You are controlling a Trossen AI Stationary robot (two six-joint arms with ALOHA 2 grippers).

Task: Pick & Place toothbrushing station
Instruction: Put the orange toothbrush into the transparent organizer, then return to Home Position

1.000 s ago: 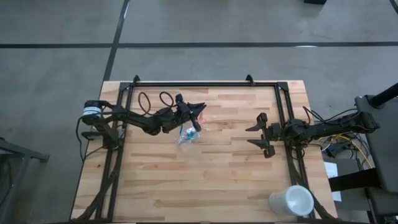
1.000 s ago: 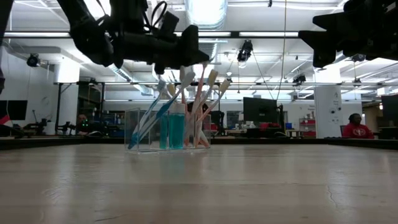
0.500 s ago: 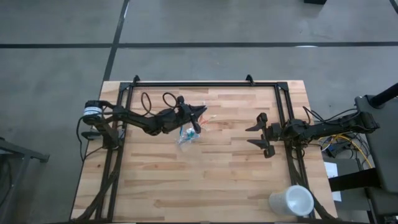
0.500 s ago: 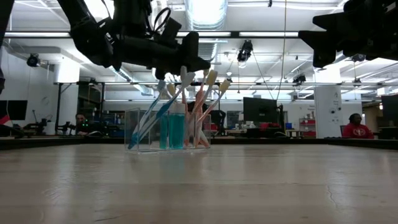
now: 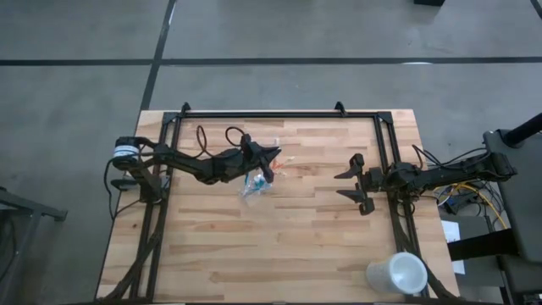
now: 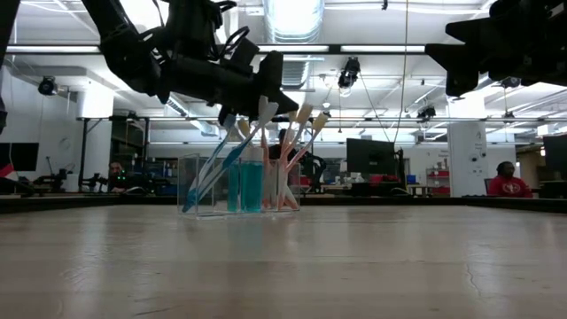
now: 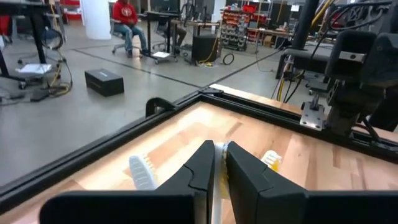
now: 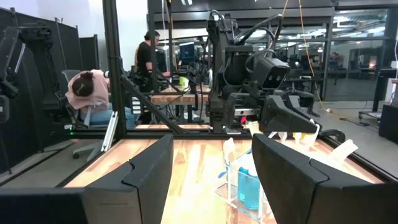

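Lowered slightly, left gripper (image 6: 266, 96) pinches a white toothbrush (image 6: 263, 113) between near-shut jaws above the cup (image 6: 237, 184); lift-out comes next; right gripper (image 5: 354, 183) waits open.

Bristling toothbrushes (image 6: 283, 146) crowd the clear cup (image 6: 237, 183) — open tabletop (image 5: 288, 246) around.

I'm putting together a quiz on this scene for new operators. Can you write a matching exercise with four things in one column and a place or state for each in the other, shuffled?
Column one:
1. left gripper
2. right gripper
3. blue tube
4. white cup

Column two:
A. standing inside the clear cup
B. open, holding nothing, off to the side of the brushes
C. near the table's corner, on the right arm's side
D. shut on a toothbrush above the clear cup

Pairs: 1-D, 2-B, 3-A, 4-C
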